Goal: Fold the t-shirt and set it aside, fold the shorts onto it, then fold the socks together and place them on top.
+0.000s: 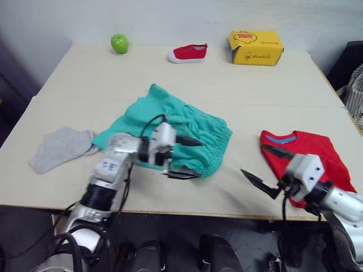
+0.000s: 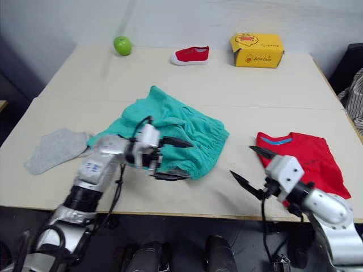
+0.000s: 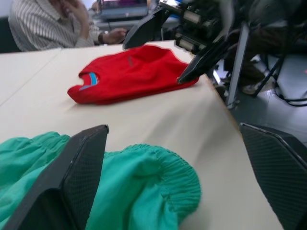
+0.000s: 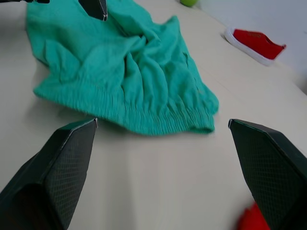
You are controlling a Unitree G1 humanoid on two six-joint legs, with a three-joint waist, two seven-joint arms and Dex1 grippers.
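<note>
The teal shorts (image 1: 170, 127) lie crumpled in the middle of the table, waistband toward the front right. My left gripper (image 1: 193, 158) is open at that waistband edge, one finger above the cloth and one at its near side, gripping nothing. The red t-shirt (image 1: 309, 153) lies folded at the right, blue collar band showing. My right gripper (image 1: 254, 161) is open just left of the t-shirt, over bare table, pointing toward the shorts. The grey socks (image 1: 59, 147) lie flat at the left, beside the shorts. In the right wrist view the shorts (image 4: 124, 72) lie ahead of the open fingers.
At the back of the table (image 1: 227, 187) are a green apple (image 1: 119, 43), a small red shoe (image 1: 188, 53) and a yellow box (image 1: 256, 47). A person in a striped shirt (image 3: 43, 24) sits beyond the right side. The front edge is close to both grippers.
</note>
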